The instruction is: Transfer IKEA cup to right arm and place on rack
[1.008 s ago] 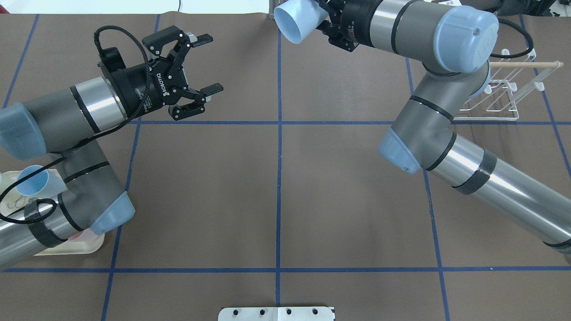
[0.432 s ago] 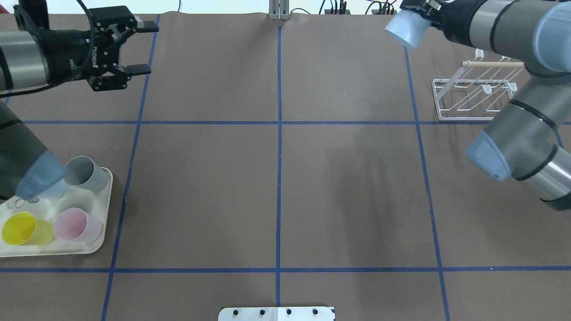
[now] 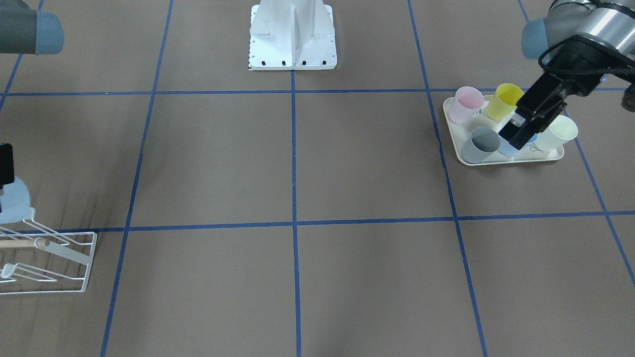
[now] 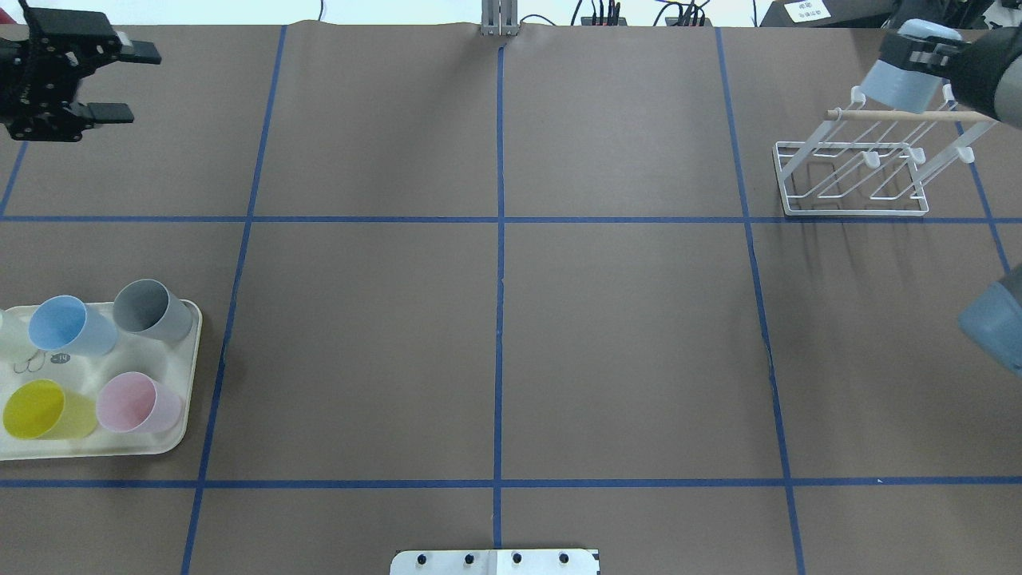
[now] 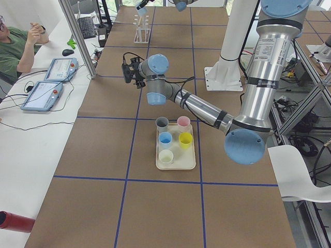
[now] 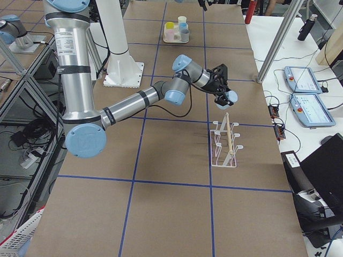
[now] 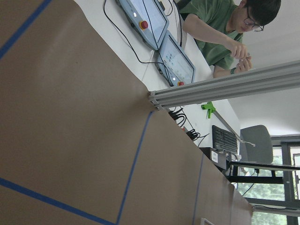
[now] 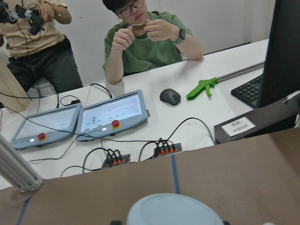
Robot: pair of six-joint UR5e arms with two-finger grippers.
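Note:
A pale blue IKEA cup (image 4: 896, 84) hangs mouth-down just over the far-left prongs of the white wire rack (image 4: 858, 209). My right gripper (image 4: 918, 53) is shut on the cup's base. The right view shows the same cup (image 6: 231, 98) above the rack (image 6: 225, 145). In the right wrist view only the cup's base (image 8: 174, 212) shows at the bottom edge. My left gripper (image 4: 132, 85) is open and empty at the table's far left corner, and in the front-facing view the left gripper (image 3: 522, 130) overlaps the tray.
A cream tray (image 4: 185, 399) at the near left holds blue (image 4: 68, 326), grey (image 4: 152, 307), yellow (image 4: 44, 409) and pink (image 4: 136, 402) cups. The robot's white base plate (image 3: 292, 44) stands mid-table on its side. One person sits and another stands at a desk with pendants beyond the far edge.
My right arm swung right with the blue cup, from the far middle to above the rack. My left arm, gripper open, drew back to the far left corner and uncovered the tray.

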